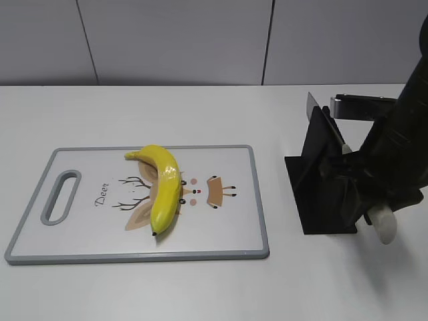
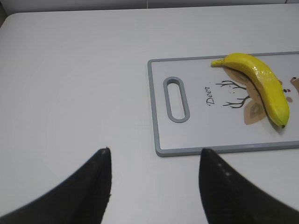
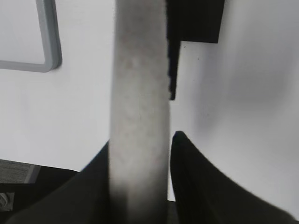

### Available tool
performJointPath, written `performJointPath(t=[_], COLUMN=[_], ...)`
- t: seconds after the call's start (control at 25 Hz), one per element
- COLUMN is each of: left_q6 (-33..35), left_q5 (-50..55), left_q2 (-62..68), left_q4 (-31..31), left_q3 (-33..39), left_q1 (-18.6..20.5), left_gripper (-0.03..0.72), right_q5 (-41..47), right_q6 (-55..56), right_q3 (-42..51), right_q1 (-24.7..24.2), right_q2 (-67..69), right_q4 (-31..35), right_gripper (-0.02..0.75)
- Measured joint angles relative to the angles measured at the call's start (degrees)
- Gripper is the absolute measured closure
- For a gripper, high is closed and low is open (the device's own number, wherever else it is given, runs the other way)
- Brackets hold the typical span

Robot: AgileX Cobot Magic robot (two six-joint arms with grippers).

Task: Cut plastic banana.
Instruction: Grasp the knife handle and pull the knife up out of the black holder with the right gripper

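The plastic banana (image 1: 164, 187) is glossy yellow with dark tips and lies on the white deer-print cutting board (image 1: 227, 227). It also shows in the left wrist view (image 2: 261, 79) on the board (image 2: 156, 107). My left gripper (image 2: 155, 151) is open and empty, hovering over bare table left of the board's handle end. It is out of the exterior view. My right gripper (image 1: 358, 177) is at the black knife stand (image 1: 321, 194), far right of the banana. It is shut on the pale knife handle (image 3: 138, 93); the blade (image 1: 326, 122) still sits in the stand.
The board has a grey rim and a slot handle (image 1: 60, 196) at its left end. The knife stand (image 3: 196, 21) stands on the white table to the right of the board. A grey panelled wall runs behind the table.
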Motion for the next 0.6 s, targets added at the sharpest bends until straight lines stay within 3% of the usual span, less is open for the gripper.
performJointPath(t=[0.08, 0.6], left_q6=[0.0, 0.0], left_q5=[0.0, 0.0], left_q2=[0.0, 0.0], left_q4=[0.0, 0.0], left_q3=[0.0, 0.0], left_q1=[0.0, 0.0], left_gripper=[0.12, 0.132], right_q5=[-0.14, -1.76], right_q6=[0.0, 0.05], right_q3=[0.0, -0.07], right_q1=[0.07, 0.07], right_q2=[0.06, -0.23], right_q4=[0.36, 0.29], right_gripper=[0.568, 0.566])
